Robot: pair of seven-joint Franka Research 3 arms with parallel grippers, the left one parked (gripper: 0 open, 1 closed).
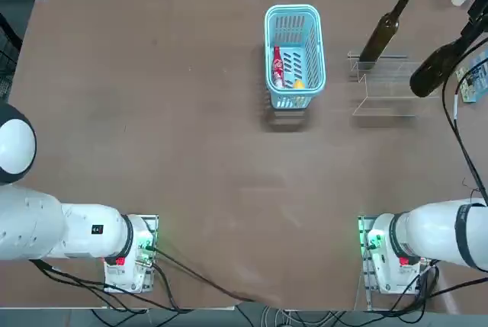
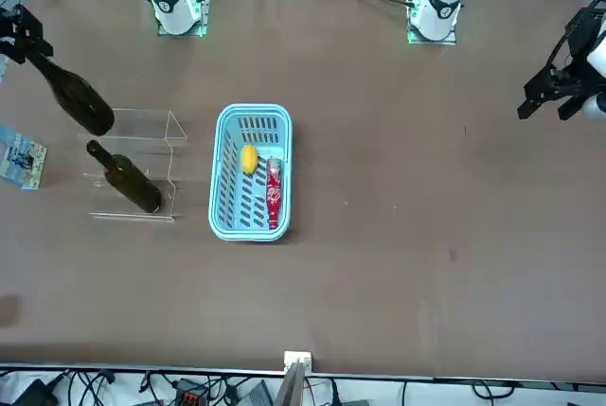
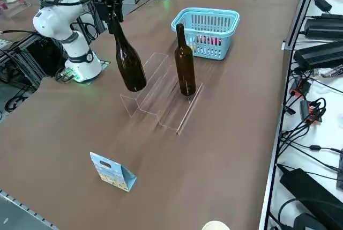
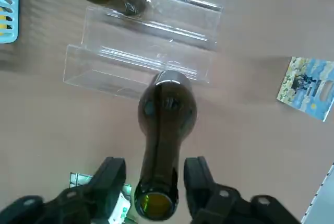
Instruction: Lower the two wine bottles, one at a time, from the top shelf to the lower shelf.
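Top view: clear two-step stand (image 1: 393, 98) near the worktop's (image 1: 213, 167) far right corner, both wine bottles there.
A blue basket (image 1: 311, 18) with a small red-labelled bottle (image 1: 277, 68) and a yellow item (image 1: 298, 84) sits near the far edge, left of the stand; a patterned carton (image 3: 112, 171) lies toward the right edge. One wine bottle (image 3: 185, 66) occupies the stand's far-side step; the right claw (image 4: 155, 174) is part-wide around the other wine bottle's (image 4: 167, 109) neck, gaps showing.
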